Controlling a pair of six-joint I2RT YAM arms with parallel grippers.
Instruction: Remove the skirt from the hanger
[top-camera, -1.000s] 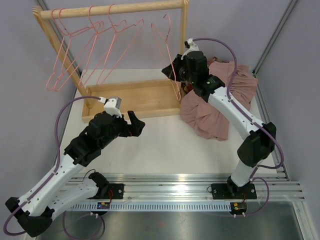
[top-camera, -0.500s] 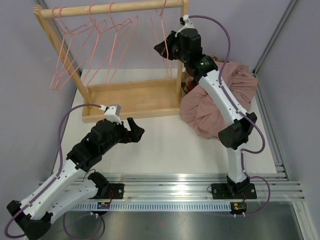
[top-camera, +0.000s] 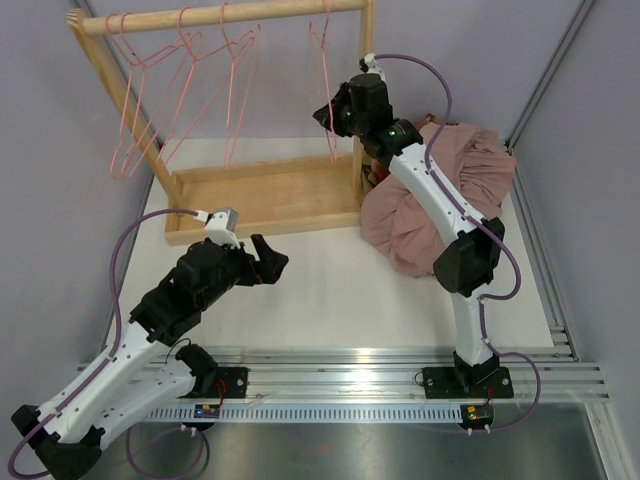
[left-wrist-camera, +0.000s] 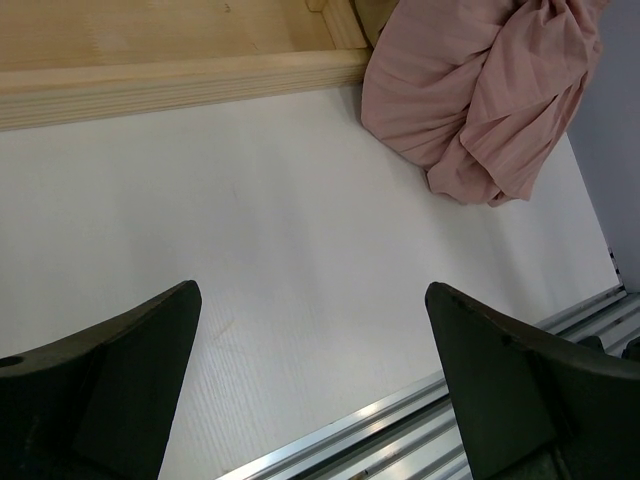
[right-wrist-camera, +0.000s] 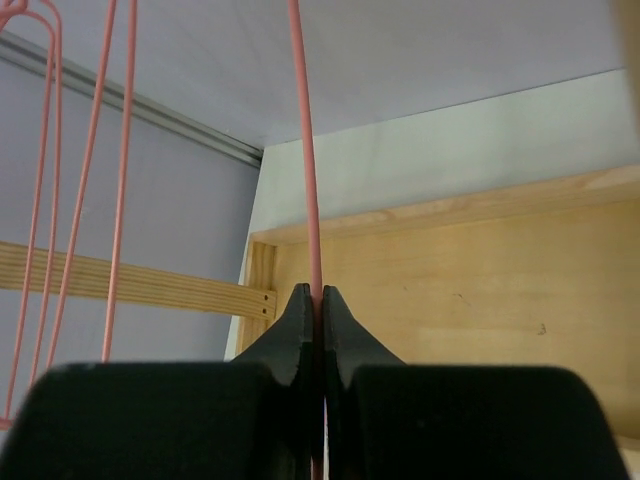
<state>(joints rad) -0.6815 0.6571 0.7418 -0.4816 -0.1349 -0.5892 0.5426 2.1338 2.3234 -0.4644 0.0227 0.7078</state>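
My right gripper is pinched tight on the thin pink wire hanger, just inside the right post of the light wooden clothes rack. My left gripper hangs with jaws spread wide and empty over the white table. There is bare surface between it and the crumpled dusty-pink fabric skirt. The skirt is off the hanger, heaped on the table against the post's foot and close to the right edge. A second ago the hanger was lower and tilted; now it hangs nearly straight under the top rail. The four other pink hangers have swung closer to vertical.
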